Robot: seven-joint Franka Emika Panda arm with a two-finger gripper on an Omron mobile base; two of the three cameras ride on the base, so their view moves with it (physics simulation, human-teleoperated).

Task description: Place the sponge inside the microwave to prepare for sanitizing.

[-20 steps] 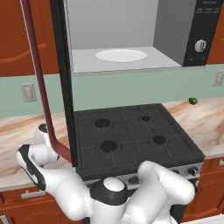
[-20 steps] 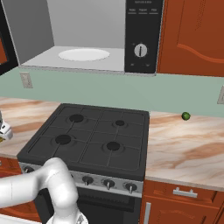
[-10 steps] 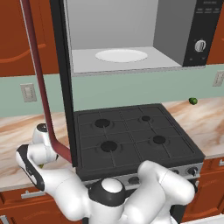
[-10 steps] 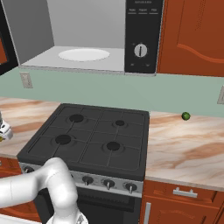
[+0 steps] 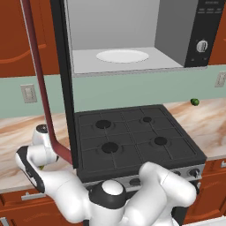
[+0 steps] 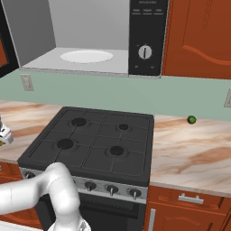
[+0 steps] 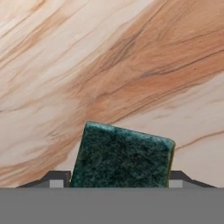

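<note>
The sponge (image 7: 122,157) lies dark green side up on the marble counter, its yellow body showing along the right edge. My gripper (image 7: 116,181) hangs straight over it, and the two fingertips (image 7: 56,180) press against the sponge's left and right sides. The hand (image 5: 42,148) is low over the counter left of the stove, behind the open door (image 5: 62,88) of the microwave (image 5: 132,39). It also sits at the left edge of the right base view, hand (image 6: 3,134). The microwave (image 6: 144,36) stands open, with a white plate (image 5: 122,56) on its grey floor.
The black stove (image 5: 132,141) takes up the middle of the counter. The door's dark red handle (image 5: 39,88) hangs down close beside my hand. A small green ball (image 6: 191,119) rests on the counter (image 6: 194,149) to the right. Red cabinets flank the microwave.
</note>
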